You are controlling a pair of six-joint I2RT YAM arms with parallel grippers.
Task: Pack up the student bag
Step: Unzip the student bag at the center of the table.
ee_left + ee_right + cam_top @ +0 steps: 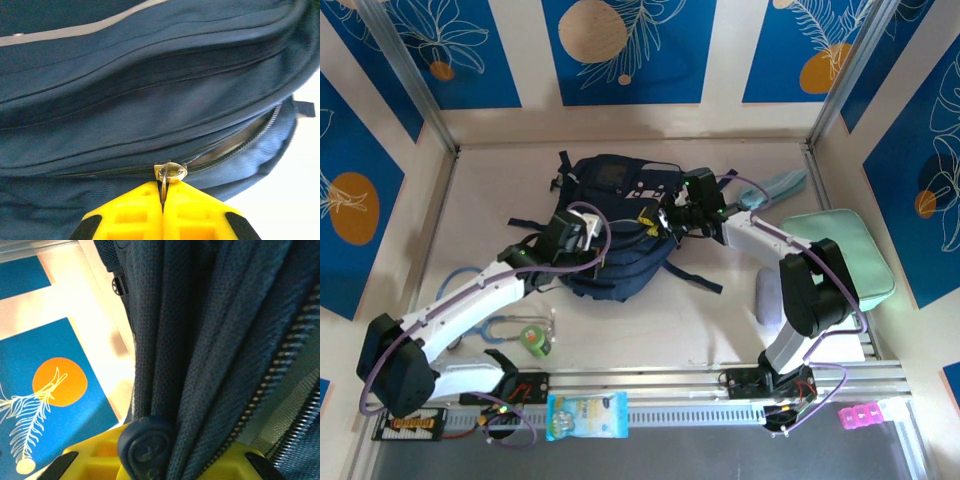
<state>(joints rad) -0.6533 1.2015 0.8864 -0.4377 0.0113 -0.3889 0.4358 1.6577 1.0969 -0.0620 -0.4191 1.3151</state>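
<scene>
counts from the top view: one student bag [615, 225], two arms, one mint-green case [840, 250], one snack packet [587, 415], one green roll [534, 340], one pink block [863, 416]. the bag lies mid-table toward the back wall, straps splayed to either side. the case sits well apart at the right edge. packet and pink block sit at the front rail.

left gripper [582, 230] is at the bag's near-left side, right gripper [672, 213] at its right side, both touching it.

left wrist view gives us what the top view can't: yellow fingers [135, 210] closed flush together on the metal zipper pull [169, 171]. the zip is parted to the right of the slider and closed to the left. one grey-white trim line crosses the top of that view.

right wrist view: the jaws pinch a fold of the navy fabric, and one round rubber tab [146, 446] lies over the left finger. one open zip track runs down the right side. a wall panel with an orange disc is behind.

hard to make out: a blue looped tube [495, 325] by the left arm and a lavender object [768, 295] beside the right arm. both are partly covered and we can't name them. the bag's interior is hidden.
</scene>
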